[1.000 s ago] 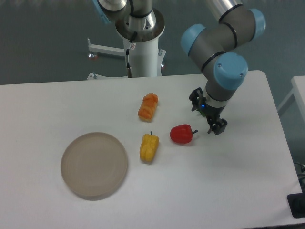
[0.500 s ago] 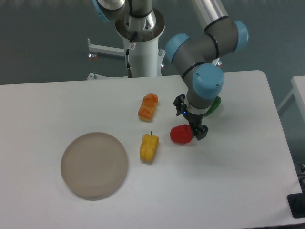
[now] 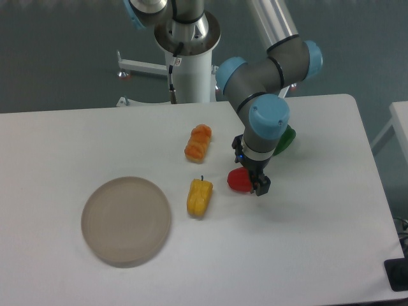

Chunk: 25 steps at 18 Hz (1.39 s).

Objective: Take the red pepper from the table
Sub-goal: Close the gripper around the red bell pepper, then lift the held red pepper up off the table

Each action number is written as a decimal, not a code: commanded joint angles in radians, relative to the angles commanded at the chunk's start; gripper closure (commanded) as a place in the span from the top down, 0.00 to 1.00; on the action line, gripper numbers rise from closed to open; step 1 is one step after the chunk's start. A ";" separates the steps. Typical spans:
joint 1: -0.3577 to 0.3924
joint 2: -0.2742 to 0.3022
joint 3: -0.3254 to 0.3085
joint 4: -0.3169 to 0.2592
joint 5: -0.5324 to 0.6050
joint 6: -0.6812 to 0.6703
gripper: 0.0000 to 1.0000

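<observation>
The red pepper (image 3: 240,182) lies on the white table (image 3: 299,248) right of centre, partly hidden by the gripper. My gripper (image 3: 250,171) is over the pepper's right side, pointing down, with one finger (image 3: 261,186) seen at its right edge and the other (image 3: 237,153) behind it. The fingers stand apart. I cannot tell whether they touch the pepper.
A yellow pepper (image 3: 199,197) lies just left of the red one. An orange lumpy pepper (image 3: 198,142) lies further back. A green item (image 3: 285,140) shows behind the arm. A round grey plate (image 3: 125,220) sits at the left front.
The gripper has moved left from the pepper's right side to directly over the pepper. The pepper has not moved.
</observation>
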 joint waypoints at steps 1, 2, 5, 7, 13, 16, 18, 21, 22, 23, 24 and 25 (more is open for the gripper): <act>0.000 -0.002 -0.006 0.011 0.000 0.011 1.00; 0.000 -0.003 -0.006 0.015 0.000 0.012 1.00; 0.000 -0.014 -0.005 0.020 0.002 0.012 0.96; 0.000 -0.018 0.000 0.020 0.002 0.011 0.65; 0.011 0.000 0.055 -0.004 0.011 -0.017 0.37; 0.032 0.032 0.086 -0.061 0.003 -0.115 0.37; 0.032 0.034 0.139 -0.141 0.000 -0.171 0.37; 0.032 0.026 0.254 -0.288 0.008 -0.241 0.36; 0.038 0.023 0.279 -0.308 0.009 -0.242 0.36; 0.047 0.023 0.297 -0.320 0.009 -0.242 0.36; 0.055 0.023 0.310 -0.327 0.009 -0.242 0.36; 0.060 0.023 0.317 -0.328 0.009 -0.242 0.36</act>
